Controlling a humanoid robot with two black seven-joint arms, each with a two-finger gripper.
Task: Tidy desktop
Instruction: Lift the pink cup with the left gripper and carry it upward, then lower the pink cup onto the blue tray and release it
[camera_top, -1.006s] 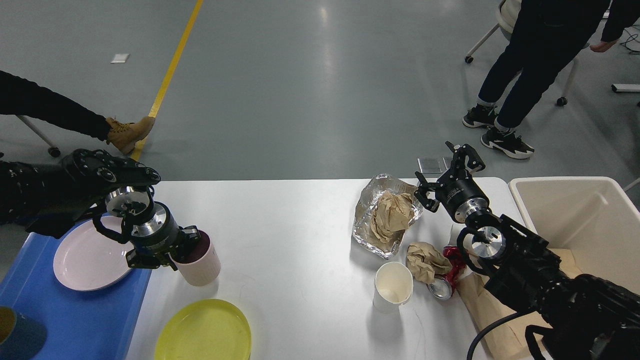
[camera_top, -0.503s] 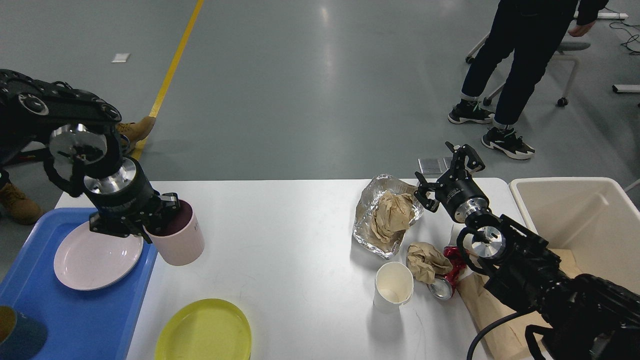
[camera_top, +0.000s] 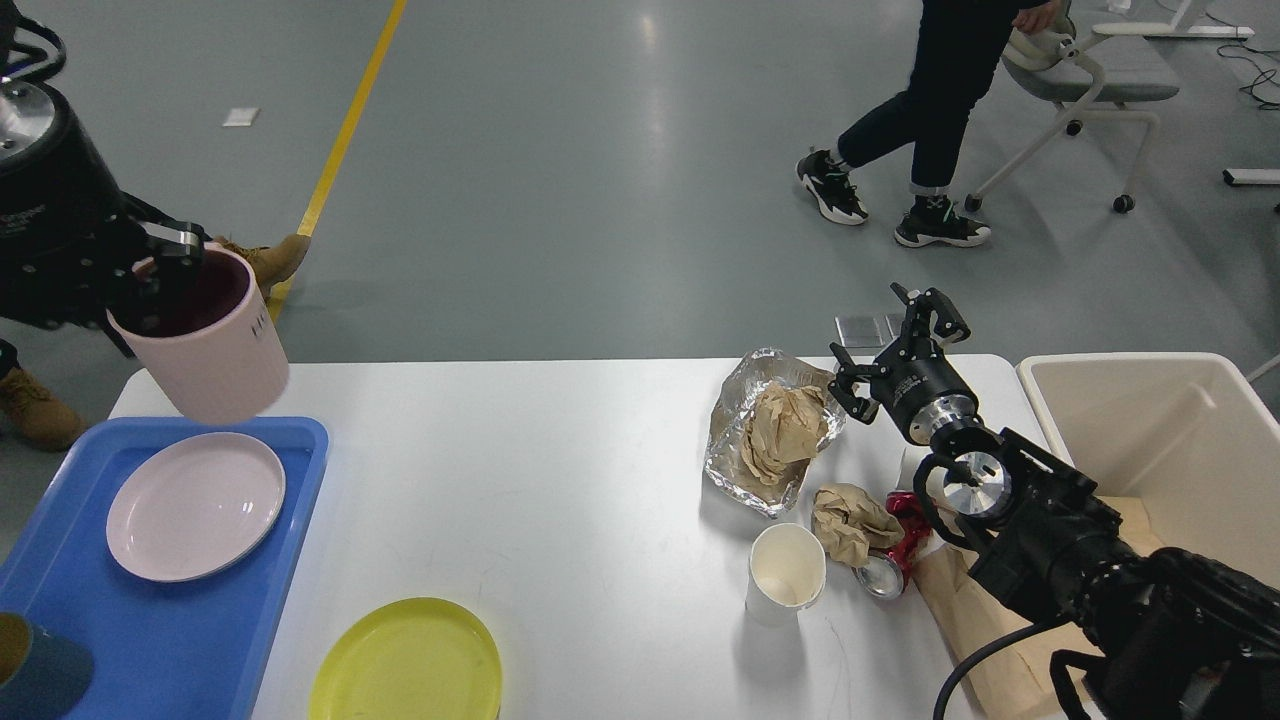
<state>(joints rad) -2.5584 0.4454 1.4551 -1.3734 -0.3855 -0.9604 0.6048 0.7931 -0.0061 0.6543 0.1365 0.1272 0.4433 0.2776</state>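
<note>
At the desk's far left corner, the left gripper (camera_top: 165, 270) holds the pink cup (camera_top: 205, 340) by its rim, one finger inside and one outside, clear of the desktop (camera_top: 560, 470) and above the far edge of the blue tray (camera_top: 160, 640). The step in hand looks like setting the cup down in that tray. To do it well, I judge the cup should come down upright onto bare blue floor in the tray's near right part, in front of the pink plate (camera_top: 195, 505) and not on it, and the fingers should let go only once the base sits flat; a tilted release could tip it against the plate. A blue cup (camera_top: 35, 670) stands at the tray's near left corner, so that spot is taken.

Farther right, near the desk's front edge, lies the yellow plate (camera_top: 405, 662), not yet in the tray. Toward the right side sit the foil with crumpled paper (camera_top: 770, 430), a white paper cup (camera_top: 787, 575), a paper wad (camera_top: 850, 520) and a crushed red can (camera_top: 893, 560). The right gripper (camera_top: 905, 340) hovers with fingers spread over the far right edge, holding nothing, next to the cream bin (camera_top: 1150, 440).

Compared with a second ago, the cup has left the desk surface beside the tray and risen up and leftward with the arm; the right arm has not moved.
</note>
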